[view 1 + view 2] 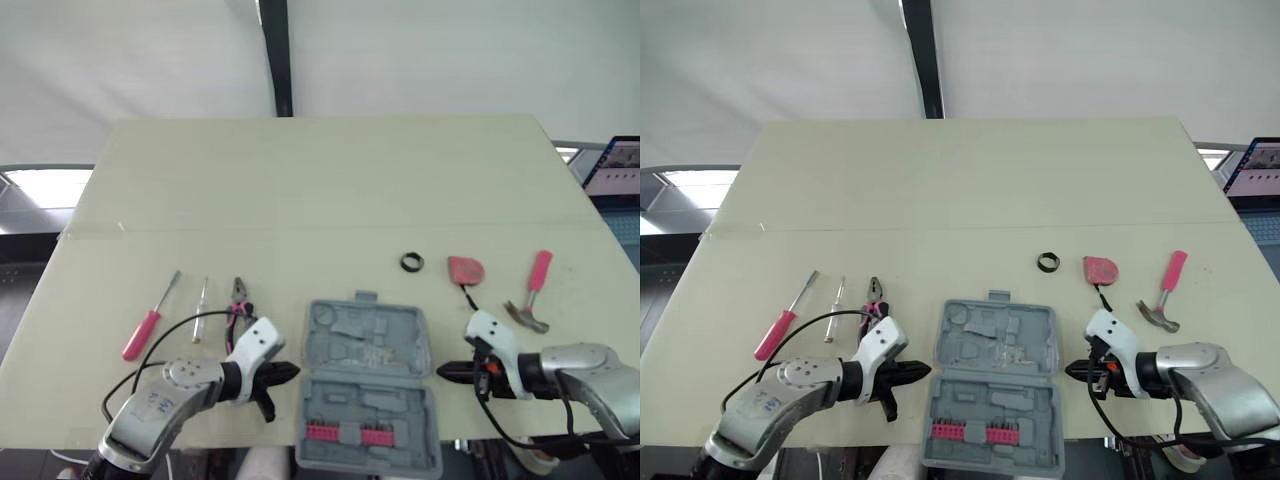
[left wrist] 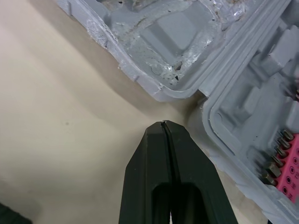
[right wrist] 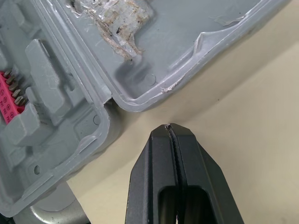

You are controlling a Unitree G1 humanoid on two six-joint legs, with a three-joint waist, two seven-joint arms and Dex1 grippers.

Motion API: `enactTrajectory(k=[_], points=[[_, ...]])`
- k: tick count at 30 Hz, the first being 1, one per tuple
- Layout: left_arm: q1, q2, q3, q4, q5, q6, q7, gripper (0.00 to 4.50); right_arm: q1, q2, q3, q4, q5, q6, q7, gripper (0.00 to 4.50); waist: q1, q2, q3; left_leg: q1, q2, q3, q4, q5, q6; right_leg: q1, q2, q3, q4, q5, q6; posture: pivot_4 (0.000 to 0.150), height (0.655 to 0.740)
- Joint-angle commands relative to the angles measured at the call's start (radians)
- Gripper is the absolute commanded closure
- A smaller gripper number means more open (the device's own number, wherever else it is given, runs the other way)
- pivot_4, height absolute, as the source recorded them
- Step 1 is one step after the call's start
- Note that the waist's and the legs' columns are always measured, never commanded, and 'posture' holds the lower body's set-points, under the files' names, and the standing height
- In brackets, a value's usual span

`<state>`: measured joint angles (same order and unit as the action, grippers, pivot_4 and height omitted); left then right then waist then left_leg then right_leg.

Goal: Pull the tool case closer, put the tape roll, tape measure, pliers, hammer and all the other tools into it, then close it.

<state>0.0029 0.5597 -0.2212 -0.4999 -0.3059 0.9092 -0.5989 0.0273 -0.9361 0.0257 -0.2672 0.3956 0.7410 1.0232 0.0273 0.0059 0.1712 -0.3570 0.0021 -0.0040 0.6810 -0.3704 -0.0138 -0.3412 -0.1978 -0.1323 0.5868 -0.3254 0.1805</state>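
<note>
We flank the open grey plastic tool case (image 1: 370, 385) at the beige table's (image 1: 300, 200) near edge with left gripper (image 1: 290, 372) and right gripper (image 1: 445, 372), both clenched empty, probably to slide it squarely.

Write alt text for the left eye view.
An open grey case lies on a table between the left hand and right hand, both shut. Screwdrivers and pliers lie left of it; tape roll, tape measure and hammer right.
</note>
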Motion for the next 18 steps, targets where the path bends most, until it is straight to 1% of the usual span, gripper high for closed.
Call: enactTrajectory(k=[1, 18], points=[[-0.003, -0.007, -0.021, -0.003, 0.01, -0.033, 0.007, 4.48, 0.001, -0.012, -0.019, -0.004, 0.006, -0.016, 0.013, 4.45, 0.0, 0.0, 0.0, 0.0, 0.0, 0.0, 0.0, 0.0, 0.0, 0.0, 0.0, 0.0, 0.0, 0.0, 0.0, 0.15, 0.74], [0.009, -0.012, -0.073, 0.009, 0.004, -0.051, 0.002, 4.48, 0.002, 0.002, 0.036, -0.028, 0.013, -0.008, 0.019, 4.45, 0.0, 0.0, 0.0, 0.0, 0.0, 0.0, 0.0, 0.0, 0.0, 0.0, 0.0, 0.0, 0.0, 0.0, 0.0, 0.15, 0.74]])
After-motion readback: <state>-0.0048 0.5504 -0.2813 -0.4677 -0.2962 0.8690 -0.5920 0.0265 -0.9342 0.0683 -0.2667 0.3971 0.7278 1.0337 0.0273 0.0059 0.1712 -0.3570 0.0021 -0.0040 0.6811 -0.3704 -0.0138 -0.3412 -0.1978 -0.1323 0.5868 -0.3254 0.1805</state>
